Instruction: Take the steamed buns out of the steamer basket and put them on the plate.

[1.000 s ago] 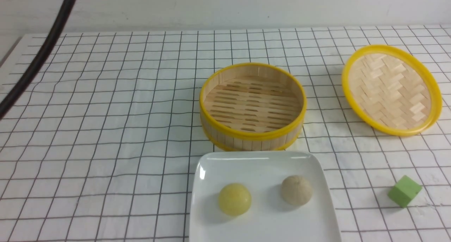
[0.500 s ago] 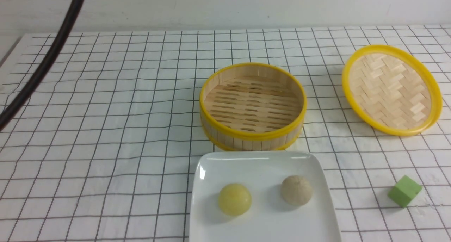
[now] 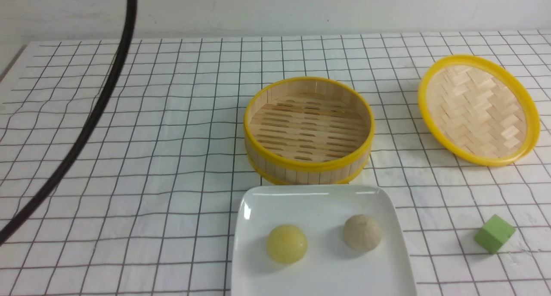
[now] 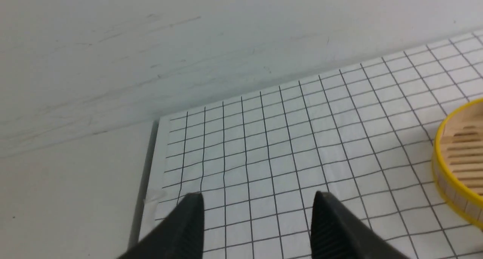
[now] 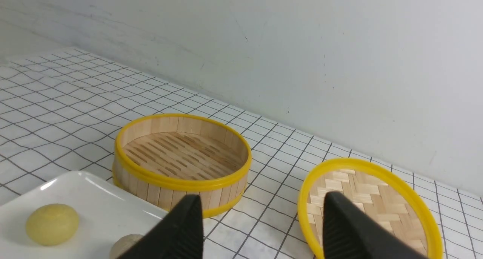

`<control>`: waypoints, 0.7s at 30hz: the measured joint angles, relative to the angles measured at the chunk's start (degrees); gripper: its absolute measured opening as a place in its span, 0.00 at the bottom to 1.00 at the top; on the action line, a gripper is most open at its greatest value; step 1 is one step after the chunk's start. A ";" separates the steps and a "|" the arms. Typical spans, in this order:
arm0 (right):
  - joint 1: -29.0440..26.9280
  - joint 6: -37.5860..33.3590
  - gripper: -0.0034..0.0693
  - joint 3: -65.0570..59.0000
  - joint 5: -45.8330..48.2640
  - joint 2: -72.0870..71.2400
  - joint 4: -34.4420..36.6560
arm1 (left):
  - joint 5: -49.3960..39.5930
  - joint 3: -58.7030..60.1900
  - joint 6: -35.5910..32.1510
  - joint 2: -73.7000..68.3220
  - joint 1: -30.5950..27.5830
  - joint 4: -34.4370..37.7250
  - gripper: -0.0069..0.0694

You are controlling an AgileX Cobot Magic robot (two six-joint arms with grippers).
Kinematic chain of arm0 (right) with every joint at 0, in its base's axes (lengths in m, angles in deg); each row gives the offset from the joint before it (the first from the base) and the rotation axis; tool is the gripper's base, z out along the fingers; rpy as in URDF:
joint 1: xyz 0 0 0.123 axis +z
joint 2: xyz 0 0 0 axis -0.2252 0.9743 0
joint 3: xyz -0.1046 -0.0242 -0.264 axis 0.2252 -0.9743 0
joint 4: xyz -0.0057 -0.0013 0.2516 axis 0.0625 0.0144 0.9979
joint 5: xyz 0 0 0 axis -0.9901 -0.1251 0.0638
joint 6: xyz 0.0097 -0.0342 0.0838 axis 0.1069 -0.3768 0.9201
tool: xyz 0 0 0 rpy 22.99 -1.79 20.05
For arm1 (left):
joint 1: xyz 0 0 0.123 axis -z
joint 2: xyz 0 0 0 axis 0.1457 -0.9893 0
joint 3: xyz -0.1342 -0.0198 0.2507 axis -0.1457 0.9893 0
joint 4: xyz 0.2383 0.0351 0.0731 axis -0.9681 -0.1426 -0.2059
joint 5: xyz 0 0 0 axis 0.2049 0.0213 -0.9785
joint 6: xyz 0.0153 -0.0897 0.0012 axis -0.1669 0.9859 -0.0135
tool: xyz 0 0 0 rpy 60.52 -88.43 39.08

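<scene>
Currently in view, listed by item.

- One large glossy white rounded-square plate (image 3: 318, 201), at the near edge of the white grid-patterned surface (image 3: 172, 115), just in front of the basket. Whether the two touch cannot be told.
- One pale yellow smooth dome-shaped bun (image 3: 286, 243), resting on the plate's left half.
- One beige-white pleated dome-shaped bun (image 3: 362, 232), resting on the plate's right half, apart from the yellow one.
- One round deep bamboo steamer basket with yellow rims (image 3: 308, 169), upright at mid-surface, with its slatted floor bare.
- One shallow yellow-rimmed woven bamboo lid (image 3: 478, 108), to the right of the basket and apart from it, woven inside facing up and tilted.
- One small green cube (image 3: 494, 233), on the surface to the right of the plate and well apart from it.
- One black cable (image 3: 86, 132), curving across the left side of the front view.
- The left end effector (image 4: 257, 196), over bare grid at the surface's far left, has its fingers spread with nothing between them.
- The right end effector (image 5: 262, 196), near the plate, basket and lid, has its fingers parted and grips nothing.
</scene>
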 joint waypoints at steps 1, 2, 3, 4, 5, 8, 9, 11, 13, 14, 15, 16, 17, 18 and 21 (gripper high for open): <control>0.00 0.00 0.61 0.00 0.00 0.00 0.00 | 0.01 0.00 -0.07 0.00 0.00 0.00 0.60; 0.00 0.00 0.58 0.00 0.00 0.00 0.00 | 0.01 0.00 -0.34 0.00 0.00 0.06 0.59; 0.00 0.00 0.57 0.00 0.00 0.00 0.00 | 0.01 0.00 -0.41 0.00 0.00 0.11 0.58; 0.00 0.00 0.54 0.00 0.00 0.00 0.00 | 0.01 0.00 -0.52 0.00 0.00 0.23 0.58; 0.00 0.00 0.53 0.00 0.00 0.00 0.00 | 0.01 0.00 -0.52 0.00 0.00 0.30 0.57; 0.00 0.00 0.48 0.00 0.00 0.00 0.00 | 0.01 0.00 -0.57 0.00 0.00 0.49 0.56; 0.00 0.00 0.47 0.00 0.00 0.00 0.00 | 0.01 0.00 -0.57 0.00 0.00 0.49 0.56; 0.00 0.00 0.44 0.00 0.00 0.00 0.00 | 0.01 0.00 -0.72 0.00 0.00 0.49 0.56; 0.00 0.00 0.40 0.00 0.00 0.00 0.00 | -0.06 0.00 -1.83 0.00 0.00 0.49 0.56; 0.00 0.00 0.38 0.00 0.00 0.00 0.00 | -0.13 0.00 -2.90 0.06 0.00 0.55 0.56; 0.00 0.00 0.35 0.00 0.00 0.00 0.00 | -1.41 0.00 -7.15 0.16 0.00 1.29 0.56; 0.00 0.00 0.34 0.00 0.00 0.00 0.00 | -2.60 0.00 -9.65 0.34 0.00 1.84 0.56; 0.00 0.00 0.34 0.00 0.00 0.00 0.00 | -2.88 0.00 -10.15 0.40 0.00 2.09 0.56; 0.00 0.00 0.33 0.00 0.00 0.00 0.00 | -3.93 0.00 -12.07 0.58 0.00 2.55 0.56; 0.00 0.00 0.33 0.00 0.00 0.00 0.00 | -4.60 0.00 -16.98 1.65 0.00 4.78 0.56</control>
